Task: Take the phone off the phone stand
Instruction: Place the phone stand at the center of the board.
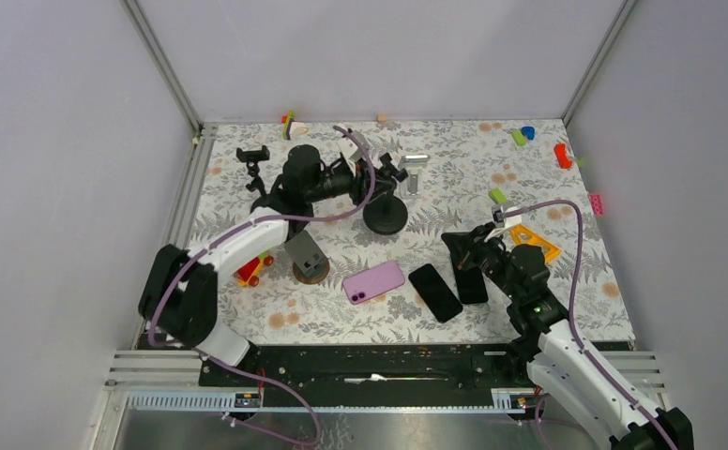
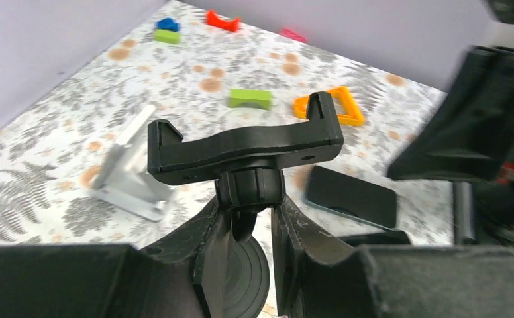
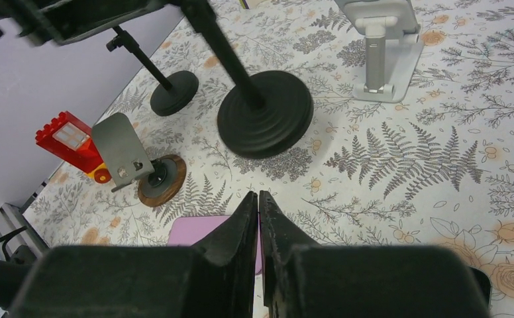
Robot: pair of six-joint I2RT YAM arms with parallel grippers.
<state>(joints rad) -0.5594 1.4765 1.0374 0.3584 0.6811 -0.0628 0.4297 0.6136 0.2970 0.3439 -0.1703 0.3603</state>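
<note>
Phones (image 1: pixel 373 281), three, lie flat; left jaws grip one stand (image 2: pixel 244 149), right jaws closed.

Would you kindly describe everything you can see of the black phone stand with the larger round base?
The black phone stand looks like matte plastic and metal. It has a wide disc base tilted above the floral table, a thin pole rising from it, a ball joint, and a clamp cradle with upturned hooks at both ends. The cradle is empty and roughly level. The left hand appears to grip the neck just under the joint.
</note>
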